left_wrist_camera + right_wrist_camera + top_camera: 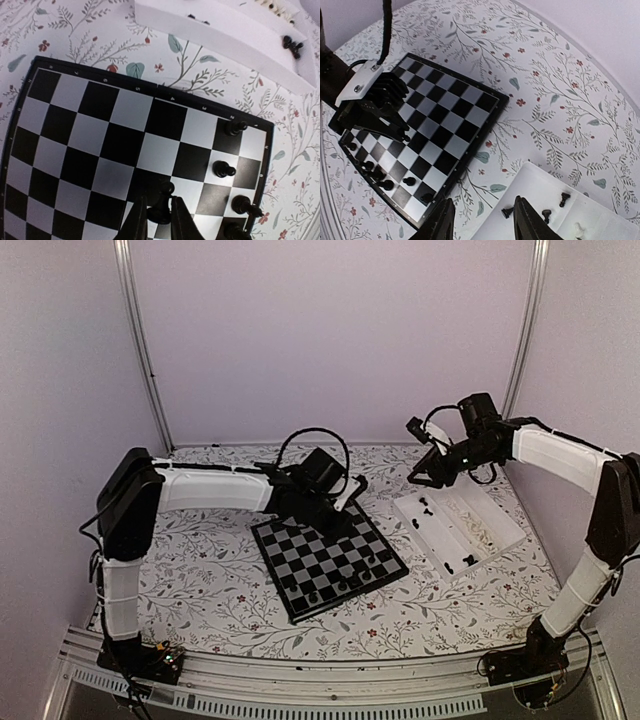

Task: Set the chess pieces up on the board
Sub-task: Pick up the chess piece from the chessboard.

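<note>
The board [300, 550] lies mid-table; it also shows in the left wrist view [100, 130] and the right wrist view [445, 107]. My left gripper [160, 212] is shut on a black chess piece [162, 202], held just over a square near the board's right side; it appears from above too [352, 523]. Several black pieces [224, 169] stand along the board's near edge. My right gripper [482, 220] is open and empty, high above the far end of the white tray [540, 192], where black pieces [507, 212] lie.
The white tray [492, 515] sits right of the board and holds loose black [468, 560] and cream-white pieces [285, 12]. A flowered cloth [200, 570] covers the table. The left arm reaches across the board's far corner.
</note>
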